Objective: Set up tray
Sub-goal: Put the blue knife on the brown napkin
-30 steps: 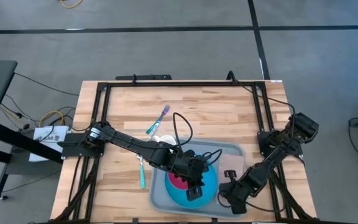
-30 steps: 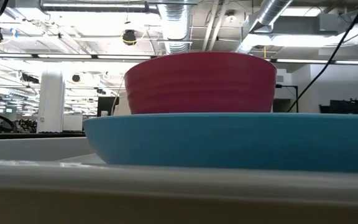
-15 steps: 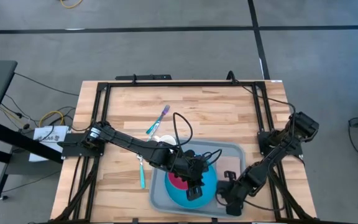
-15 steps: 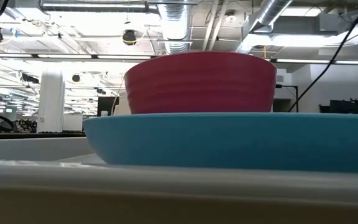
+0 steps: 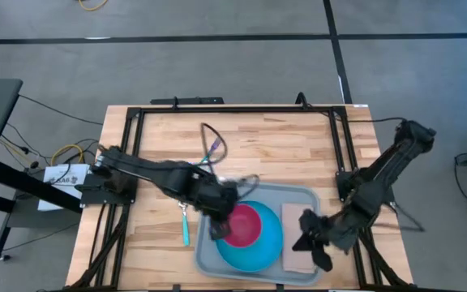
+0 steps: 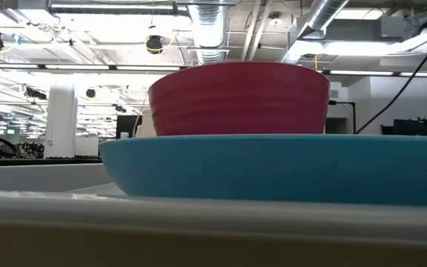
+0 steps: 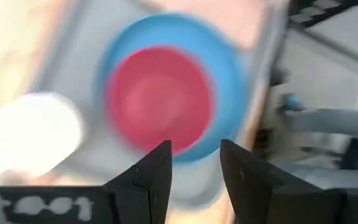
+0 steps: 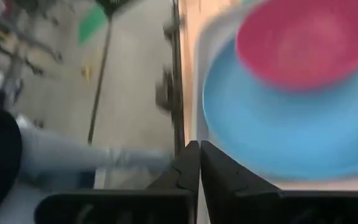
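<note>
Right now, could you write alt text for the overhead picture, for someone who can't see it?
Seen from above, a grey tray on a wooden table holds a blue plate with a red bowl on it and a brown napkin beside it. The left hand is at the bowl's edge; the right hand is over the tray's right side. Two utensils lie outside the tray.

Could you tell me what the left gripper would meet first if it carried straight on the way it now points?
Most likely the red bowl on the blue plate: the left gripper, open, aims at the bowl's near edge, though depth is unclear.

No legible txt; white marks on left tool (image 7: 195, 163) body unreadable.
</note>
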`<state>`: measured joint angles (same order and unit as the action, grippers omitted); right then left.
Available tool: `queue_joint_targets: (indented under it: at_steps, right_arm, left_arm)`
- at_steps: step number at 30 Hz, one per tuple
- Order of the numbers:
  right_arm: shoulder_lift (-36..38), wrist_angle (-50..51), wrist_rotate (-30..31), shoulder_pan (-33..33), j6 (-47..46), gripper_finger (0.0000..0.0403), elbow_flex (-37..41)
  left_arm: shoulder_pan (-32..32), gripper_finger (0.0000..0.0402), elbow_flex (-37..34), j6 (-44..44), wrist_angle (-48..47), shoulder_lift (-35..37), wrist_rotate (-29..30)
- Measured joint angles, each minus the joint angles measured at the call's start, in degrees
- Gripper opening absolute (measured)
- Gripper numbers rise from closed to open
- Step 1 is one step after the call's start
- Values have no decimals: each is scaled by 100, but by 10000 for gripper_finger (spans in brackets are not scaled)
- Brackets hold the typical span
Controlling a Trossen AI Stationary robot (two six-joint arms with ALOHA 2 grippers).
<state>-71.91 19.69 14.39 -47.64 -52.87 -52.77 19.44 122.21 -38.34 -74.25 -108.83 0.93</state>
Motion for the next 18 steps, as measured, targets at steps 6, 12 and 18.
queue_joint_targets:
  at_steps: [6,12,18]
  right_arm:
    - [687,-62,709,131,473,50,-2]
    - [894,-278,940,727,485,109,-2]
    - [810,-884,978,1561,485,172,-4]
  left_arm:
    - [127,124,0,-665,-1600,833,1240]
    - [318,124,-163,-764,-1553,1865,2285]
    - [345,124,-684,-443,-1560,2594,2833]
